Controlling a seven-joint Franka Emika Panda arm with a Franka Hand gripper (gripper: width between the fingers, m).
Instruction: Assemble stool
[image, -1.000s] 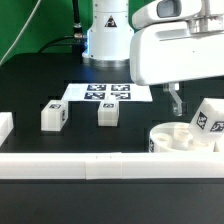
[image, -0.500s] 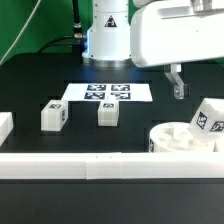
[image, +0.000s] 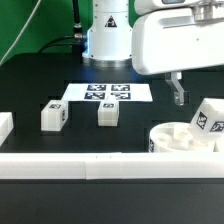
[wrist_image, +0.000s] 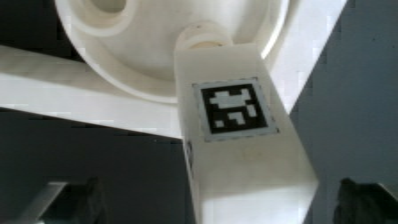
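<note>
The white round seat (image: 177, 138) lies at the exterior view's right, by the front rail. One tagged white leg (image: 208, 117) stands tilted in it. Two more tagged legs (image: 53, 116) (image: 108, 113) lie loose on the black table. My gripper (image: 178, 91) hangs above the seat, a little toward the exterior view's left of the leg, and touches nothing. In the wrist view the seat (wrist_image: 125, 40) and the tagged leg (wrist_image: 237, 110) lie below my gripper (wrist_image: 217, 202). Its dark fingers (wrist_image: 68, 200) stand wide apart on either side, open and empty.
The marker board (image: 108, 93) lies behind the loose legs. A long white rail (image: 90, 166) runs along the front, and a white block (image: 4, 126) sits at the exterior view's left edge. The robot base (image: 108, 35) stands at the back.
My gripper has risen away from the seat and leg, with its fingers open. The legs and seat have not moved.
</note>
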